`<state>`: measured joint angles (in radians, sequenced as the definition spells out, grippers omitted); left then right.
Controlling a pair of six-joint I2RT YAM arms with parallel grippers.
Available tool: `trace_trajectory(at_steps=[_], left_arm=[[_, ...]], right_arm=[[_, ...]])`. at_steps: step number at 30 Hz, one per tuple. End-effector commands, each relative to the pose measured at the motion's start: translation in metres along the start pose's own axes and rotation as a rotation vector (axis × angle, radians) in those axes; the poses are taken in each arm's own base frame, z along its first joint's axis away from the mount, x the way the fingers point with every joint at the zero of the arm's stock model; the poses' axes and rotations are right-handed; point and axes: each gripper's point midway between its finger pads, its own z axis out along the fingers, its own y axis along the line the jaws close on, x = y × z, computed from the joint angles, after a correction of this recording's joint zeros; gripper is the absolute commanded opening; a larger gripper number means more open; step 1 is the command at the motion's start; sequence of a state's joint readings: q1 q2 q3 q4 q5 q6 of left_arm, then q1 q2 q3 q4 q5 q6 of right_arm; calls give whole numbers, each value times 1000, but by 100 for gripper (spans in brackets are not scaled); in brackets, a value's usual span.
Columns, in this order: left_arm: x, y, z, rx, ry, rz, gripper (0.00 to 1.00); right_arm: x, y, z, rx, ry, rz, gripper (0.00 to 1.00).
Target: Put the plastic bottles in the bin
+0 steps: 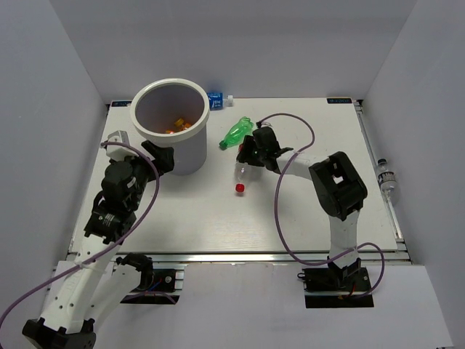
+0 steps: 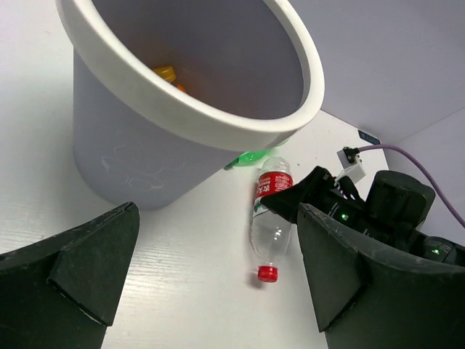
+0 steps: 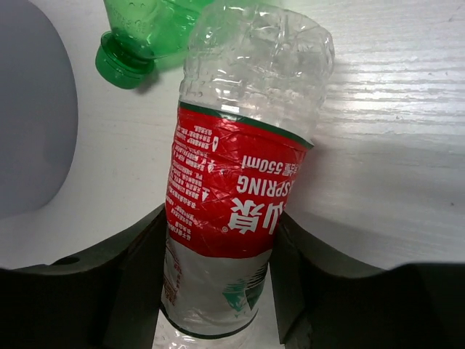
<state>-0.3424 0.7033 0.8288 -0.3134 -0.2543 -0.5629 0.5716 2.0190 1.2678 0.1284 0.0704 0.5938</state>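
Observation:
My right gripper [image 1: 251, 157] is shut on a clear bottle with a red label [image 1: 240, 177], its sides pressed between the fingers [image 3: 131, 291] in the right wrist view [image 3: 236, 196]. Its red cap [image 2: 268, 273] points to the front of the table. A green bottle [image 1: 237, 133] lies right behind it [image 3: 145, 33]. The white bin [image 1: 190, 149] stands at the back left with small orange pieces [image 1: 179, 125] inside. My left gripper [image 1: 161, 157] is open and empty beside the bin's near wall [image 2: 131, 160].
A blue-labelled bottle [image 1: 216, 99] lies behind the bin at the table's back edge. Another clear bottle [image 1: 386, 178] lies off the table's right edge. Purple cables loop over both arms.

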Motion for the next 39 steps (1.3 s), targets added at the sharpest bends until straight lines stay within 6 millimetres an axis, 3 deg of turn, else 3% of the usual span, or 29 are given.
trace_trajectory(at_steps=[1, 3, 4, 6, 7, 9, 10, 12, 13, 16, 18, 19, 20, 21, 23, 24, 25, 27, 31, 32, 35, 38, 39], left_arm=[[4, 1, -6, 5, 4, -35, 98], [6, 6, -7, -14, 6, -32, 98], [7, 7, -6, -19, 8, -31, 98], [7, 8, -6, -18, -4, -38, 98], [13, 11, -4, -23, 5, -35, 98], [16, 11, -1, -20, 9, -35, 98], [22, 12, 1, -15, 24, -27, 98], [25, 13, 3, -20, 30, -24, 98], [29, 16, 6, -30, 39, -19, 98], [31, 16, 9, -23, 37, -15, 98], [34, 13, 10, -9, 46, -15, 98], [36, 13, 11, -3, 52, -9, 98], [38, 12, 12, 4, 58, -4, 98], [41, 10, 13, 16, 70, -1, 98], [45, 11, 16, 15, 90, 14, 98], [45, 11, 16, 9, 88, 15, 98], [45, 12, 17, 4, 90, 14, 98], [45, 14, 18, -9, 87, 14, 98], [43, 10, 15, 12, 86, 19, 98], [42, 9, 15, 21, 83, 20, 98], [38, 6, 14, 34, 68, 18, 98], [36, 3, 14, 46, 67, 26, 98], [36, 3, 14, 47, 65, 27, 98]], right_arm=[[-13, 1, -11, 5, -42, 9, 52], [-14, 2, -27, -22, -72, -12, 41], [-38, 21, -48, -90, -147, -29, 39], [-54, 37, -73, -159, -202, -77, 36], [-72, 57, -98, -238, -253, -131, 36], [-94, 87, -126, -359, -316, -205, 36], [-113, 116, -151, -464, -362, -273, 36], [-133, 147, -177, -568, -428, -346, 35], [-153, 170, -198, -632, -488, -386, 35], [-188, 222, -235, -734, -635, -489, 33], [-198, 254, -248, -752, -715, -554, 37], [-201, 260, -229, -709, -721, -553, 37], [-223, 281, -248, -732, -795, -567, 37], [-216, 289, -221, -732, -756, -572, 37], [-225, 305, -214, -770, -766, -555, 41], [-238, 317, -224, -803, -805, -537, 44], [-232, 318, -196, -802, -781, -523, 45], [-224, 321, -169, -820, -736, -490, 45], [-201, 328, -144, -882, -638, -510, 68], [-201, 329, -143, -887, -633, -515, 89], [-222, 331, -161, -840, -707, -543, 89], [-244, 334, -208, -871, -788, -583, 89], [-252, 336, -235, -891, -820, -597, 89]])
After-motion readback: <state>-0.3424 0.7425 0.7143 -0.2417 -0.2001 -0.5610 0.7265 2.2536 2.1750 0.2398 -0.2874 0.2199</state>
